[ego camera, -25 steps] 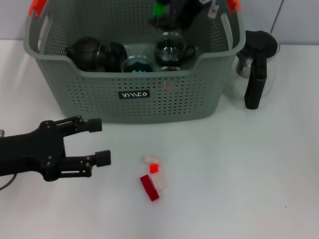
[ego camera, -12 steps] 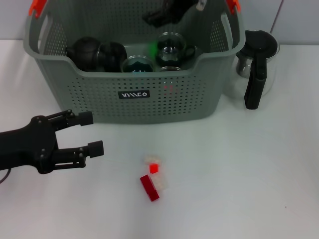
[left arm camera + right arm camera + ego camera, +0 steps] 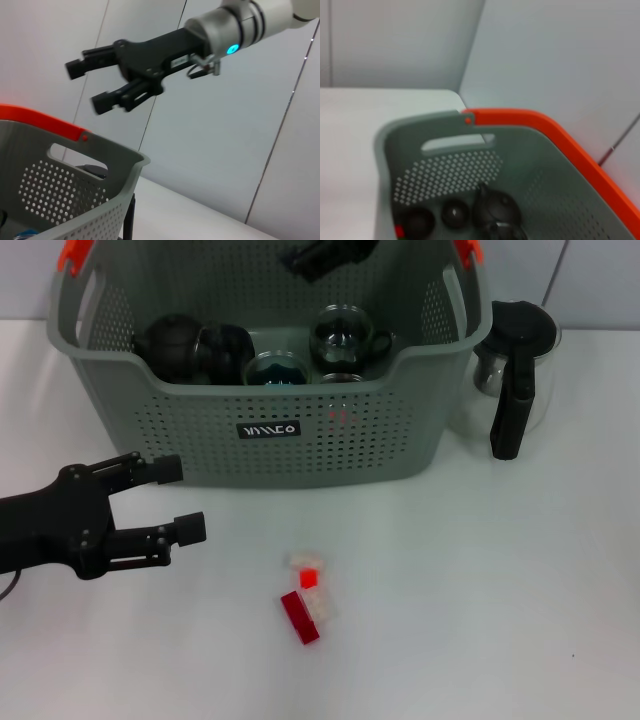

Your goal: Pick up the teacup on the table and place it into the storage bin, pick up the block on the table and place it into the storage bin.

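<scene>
Lying on table: red and translucent block [image 3: 305, 598]; left pincer [image 3: 172, 499] spread, right pincer [image 3: 94, 85] spread.

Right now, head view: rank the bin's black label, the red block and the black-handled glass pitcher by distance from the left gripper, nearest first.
Measured from the left gripper, open, low on the robot's left:
1. Black label on the storage bin front, just ahead of the gripper.
2. Red block, on the table toward centre; only slightly farther than the label.
3. Glass pitcher, far right beside the bin.
</scene>
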Tool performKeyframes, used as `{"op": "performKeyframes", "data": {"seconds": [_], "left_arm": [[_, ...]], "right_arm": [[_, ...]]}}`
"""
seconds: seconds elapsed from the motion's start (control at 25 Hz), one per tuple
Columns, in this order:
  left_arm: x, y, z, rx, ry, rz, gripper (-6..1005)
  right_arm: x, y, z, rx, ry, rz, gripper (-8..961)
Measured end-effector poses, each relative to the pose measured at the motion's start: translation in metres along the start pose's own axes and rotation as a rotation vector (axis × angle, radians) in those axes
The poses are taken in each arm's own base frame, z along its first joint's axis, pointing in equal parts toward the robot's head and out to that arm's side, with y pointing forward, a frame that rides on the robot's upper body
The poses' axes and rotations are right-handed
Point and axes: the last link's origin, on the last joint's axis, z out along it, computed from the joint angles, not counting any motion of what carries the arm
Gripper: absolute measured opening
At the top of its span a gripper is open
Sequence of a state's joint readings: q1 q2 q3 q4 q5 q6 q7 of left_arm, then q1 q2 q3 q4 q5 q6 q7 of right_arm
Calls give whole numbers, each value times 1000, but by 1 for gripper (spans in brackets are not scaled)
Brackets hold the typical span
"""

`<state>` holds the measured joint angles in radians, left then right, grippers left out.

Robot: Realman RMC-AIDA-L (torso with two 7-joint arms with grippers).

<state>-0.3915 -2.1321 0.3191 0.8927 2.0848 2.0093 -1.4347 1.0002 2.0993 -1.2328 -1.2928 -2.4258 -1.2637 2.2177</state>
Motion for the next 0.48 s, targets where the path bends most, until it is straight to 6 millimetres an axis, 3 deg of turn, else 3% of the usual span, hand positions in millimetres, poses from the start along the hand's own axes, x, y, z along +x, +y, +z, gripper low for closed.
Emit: {"op": "performKeyframes", "data": {"seconds": [0.12, 0.48], "left_arm": [[1, 0, 0, 1, 3, 3, 890], [1, -2, 0, 13, 3, 8, 889]], "right_arm": [[-2, 8, -15, -25, -26, 27, 939], [28, 30, -51, -113, 7, 156, 946]]}}
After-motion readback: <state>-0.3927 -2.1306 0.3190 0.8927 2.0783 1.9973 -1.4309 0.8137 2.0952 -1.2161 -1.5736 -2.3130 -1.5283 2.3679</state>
